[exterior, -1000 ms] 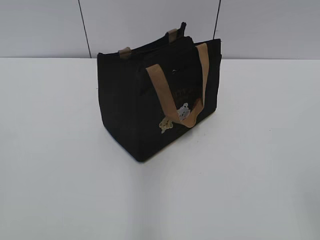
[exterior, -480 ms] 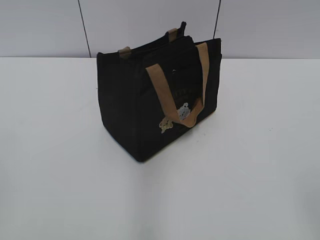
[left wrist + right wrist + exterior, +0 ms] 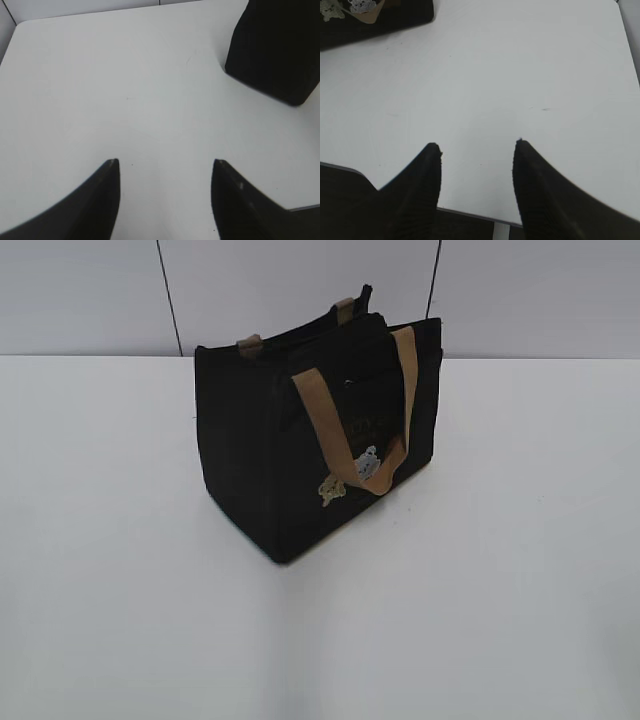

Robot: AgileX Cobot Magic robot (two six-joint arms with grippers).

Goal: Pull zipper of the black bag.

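The black bag (image 3: 315,435) sat upright on the white surface (image 3: 500,620), top reachable, while the left tool (image 3: 165,162) and right tool (image 3: 477,145) hung wide open, holding nothing, well apart from it.

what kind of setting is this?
Likely a lab test bench: a bare white table before plain panelled wall, holding only the black bag, with both open grippers above it.

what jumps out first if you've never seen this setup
A boxy black bag stands alone toward the back of the white table, a tan handle draped over its front above small cartoon patches. Both wrist views show open grippers, left gripper and right gripper, over bare table, well short of the bag.
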